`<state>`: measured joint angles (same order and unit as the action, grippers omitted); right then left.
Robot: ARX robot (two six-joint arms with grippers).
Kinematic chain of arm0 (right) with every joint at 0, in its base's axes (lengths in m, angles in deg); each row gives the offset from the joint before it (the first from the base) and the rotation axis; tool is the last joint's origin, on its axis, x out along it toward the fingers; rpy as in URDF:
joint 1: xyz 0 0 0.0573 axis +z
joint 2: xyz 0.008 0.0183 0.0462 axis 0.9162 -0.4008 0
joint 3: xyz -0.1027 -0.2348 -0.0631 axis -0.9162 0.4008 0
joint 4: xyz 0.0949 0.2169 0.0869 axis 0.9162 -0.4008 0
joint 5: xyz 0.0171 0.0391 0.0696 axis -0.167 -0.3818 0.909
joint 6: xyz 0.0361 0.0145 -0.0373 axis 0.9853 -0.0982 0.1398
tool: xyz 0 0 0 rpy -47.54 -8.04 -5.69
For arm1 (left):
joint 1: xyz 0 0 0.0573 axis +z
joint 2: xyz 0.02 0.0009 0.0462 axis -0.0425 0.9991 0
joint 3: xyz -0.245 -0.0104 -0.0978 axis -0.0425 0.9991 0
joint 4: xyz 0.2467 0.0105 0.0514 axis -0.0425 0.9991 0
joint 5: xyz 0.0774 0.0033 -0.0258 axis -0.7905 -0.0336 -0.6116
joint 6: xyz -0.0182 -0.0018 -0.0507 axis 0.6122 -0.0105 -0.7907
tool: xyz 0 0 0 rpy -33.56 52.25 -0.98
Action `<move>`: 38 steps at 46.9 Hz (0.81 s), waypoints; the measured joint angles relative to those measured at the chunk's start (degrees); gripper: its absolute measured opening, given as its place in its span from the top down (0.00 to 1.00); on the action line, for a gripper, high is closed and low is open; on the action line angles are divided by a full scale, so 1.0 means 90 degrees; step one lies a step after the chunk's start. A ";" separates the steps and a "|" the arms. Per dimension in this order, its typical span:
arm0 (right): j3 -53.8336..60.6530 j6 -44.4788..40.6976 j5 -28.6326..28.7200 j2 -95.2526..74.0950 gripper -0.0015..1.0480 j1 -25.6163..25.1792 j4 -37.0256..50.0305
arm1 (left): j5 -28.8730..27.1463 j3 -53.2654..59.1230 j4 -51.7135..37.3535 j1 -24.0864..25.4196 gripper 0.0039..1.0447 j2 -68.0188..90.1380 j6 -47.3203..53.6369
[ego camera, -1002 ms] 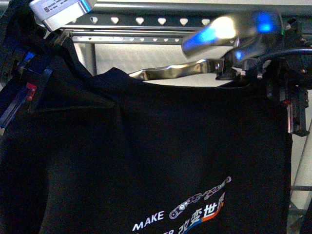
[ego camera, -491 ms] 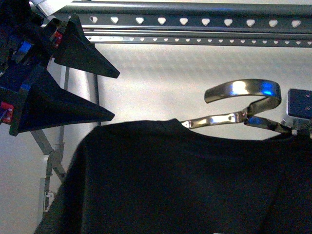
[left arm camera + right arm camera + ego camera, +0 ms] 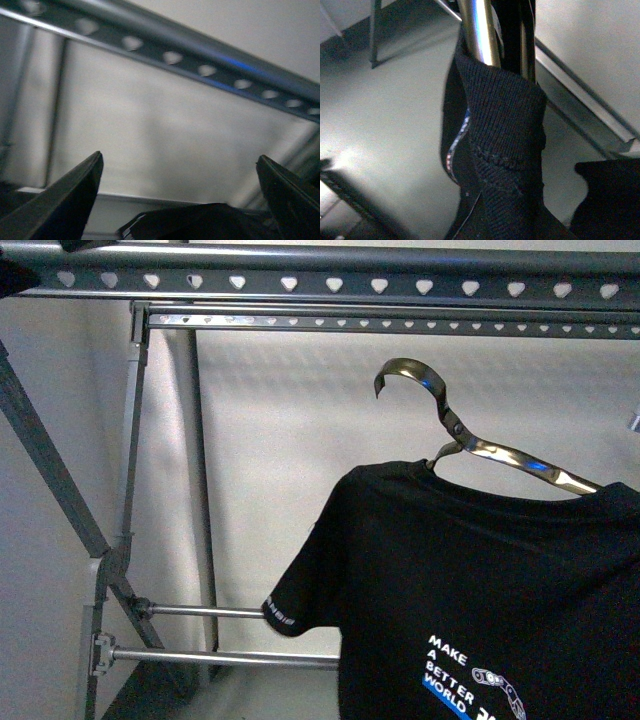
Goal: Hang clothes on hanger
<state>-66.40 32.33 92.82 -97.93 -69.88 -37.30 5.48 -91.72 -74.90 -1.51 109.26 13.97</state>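
The black T-shirt (image 3: 480, 570) is hanging in the air at about 4 o'clock in the front view. It is draping over a shiny hook (image 3: 410, 375) that is tilting toward 11 o'clock, below the rack's (image 3: 125, 490) heart-punched top rail (image 3: 330, 285) and not touching it. The left hand (image 3: 179, 156) is hovering under that rail with its dark fingers (image 3: 75, 195) spread wide and gripping nothing. In the right wrist view the knit collar (image 3: 505, 115) is folding over a shiny bar (image 3: 477, 30). I cannot tell whether the right hand is pinching it, as that view is crowded.
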 joint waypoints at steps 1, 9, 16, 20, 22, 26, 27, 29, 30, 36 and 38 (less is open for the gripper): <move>-0.0027 0.0136 0.0007 0.0007 0.97 0.0039 -0.0041 | -0.0301 0.0097 0.0231 -0.0012 0.16 -0.0126 0.0182; -0.0551 0.1863 0.0182 -0.0027 0.97 0.0294 -0.0163 | -0.0826 0.1654 0.0007 -0.0075 0.42 -0.1294 0.1367; -0.1610 0.3701 0.0143 -0.0185 0.97 0.0459 -0.0102 | -0.0826 0.3203 -0.0726 -0.0109 0.70 -0.2062 0.1729; -0.2140 0.4466 0.0046 -0.0393 0.97 0.0512 -0.0107 | -0.0831 0.3934 -0.1001 -0.0109 0.85 -0.2331 0.1775; -0.2375 0.4755 0.0010 -0.0510 0.97 0.0522 -0.0148 | -0.0843 0.4211 -0.1107 -0.0109 0.92 -0.2480 0.1785; -0.3016 0.5333 -0.0141 -0.0874 0.97 0.0532 -0.0270 | -0.0843 0.4877 -0.1360 -0.0109 0.97 -0.2936 0.1824; -0.3104 0.5428 -0.0175 -0.0940 0.97 0.0532 -0.0272 | -0.0843 0.4979 -0.1389 -0.0109 0.97 -0.3009 0.1826; -0.3271 0.5634 -0.0228 -0.1059 0.97 0.0529 -0.0272 | -0.0843 0.5168 -0.1445 -0.0109 0.97 -0.3150 0.1838; -0.3354 0.5719 -0.0253 -0.1129 0.97 0.0527 -0.0272 | -0.0843 0.5260 -0.1462 -0.0109 0.97 -0.3218 0.1838; -0.3830 0.6496 -0.0357 -0.1508 0.97 0.0464 -0.0049 | -0.0843 0.5782 -0.1523 -0.0109 0.97 -0.3626 0.1841; -0.3988 0.6730 -0.0372 -0.1613 0.97 0.0440 0.0002 | -0.0843 0.5921 -0.1523 -0.0109 0.97 -0.3755 0.1841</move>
<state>-102.29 92.89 89.47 -112.45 -65.92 -37.28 -2.10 -38.43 -88.60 -2.49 75.47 30.54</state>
